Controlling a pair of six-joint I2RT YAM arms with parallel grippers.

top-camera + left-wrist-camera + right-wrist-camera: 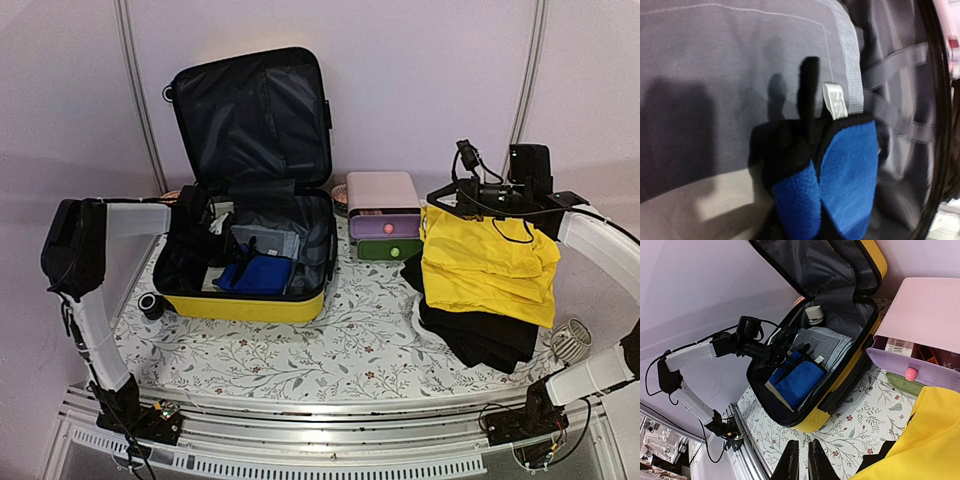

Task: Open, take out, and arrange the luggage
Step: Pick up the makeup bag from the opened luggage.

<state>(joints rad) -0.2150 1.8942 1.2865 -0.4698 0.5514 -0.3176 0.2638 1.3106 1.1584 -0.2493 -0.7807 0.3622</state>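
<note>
The yellow suitcase point(245, 307) lies open at the left on the flowered cloth, its black-lined lid point(250, 120) standing upright. It also shows in the right wrist view point(815, 420). Inside lie a blue-and-black fleece garment point(258, 275) and a folded grey garment point(275, 243). My left gripper point(222, 262) reaches into the case from the left, at the fleece's edge. In the left wrist view the bunched fleece point(850, 170) covers the jaws, over the grey garment point(740, 75). My right gripper point(801, 445) is slightly open and empty, above the table right of the case point(445, 198).
A pink-and-green drawer box point(385, 215) stands right of the case. A yellow shirt point(490, 265) lies on black clothes point(480, 335) at the right. A white mesh basket point(572, 340) is at the right edge. A small black cylinder point(151, 305) sits by the case's left corner.
</note>
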